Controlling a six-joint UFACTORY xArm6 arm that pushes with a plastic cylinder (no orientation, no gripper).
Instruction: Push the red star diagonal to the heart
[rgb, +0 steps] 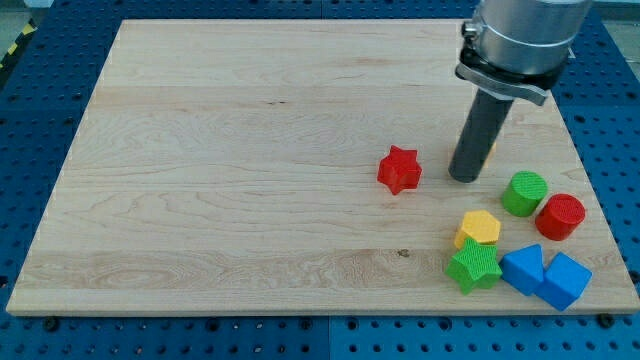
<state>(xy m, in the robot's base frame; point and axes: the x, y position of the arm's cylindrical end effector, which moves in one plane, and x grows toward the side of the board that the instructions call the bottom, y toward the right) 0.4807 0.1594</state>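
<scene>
I carry no pincer at all, only a rod, so nothing can be gripped; my tip rests on the counter just right of the red star, a small gap between us. The star sits right of centre, well clear of the cluster at the near right: green cylinder, red cylinder, yellow block, green star and two blue blocks. I cannot pick out a heart for certain. The star looks light, rigid and apt to slide easily on smooth wood, but its points may make it spin, so I would press between two points, toward its middle.
</scene>
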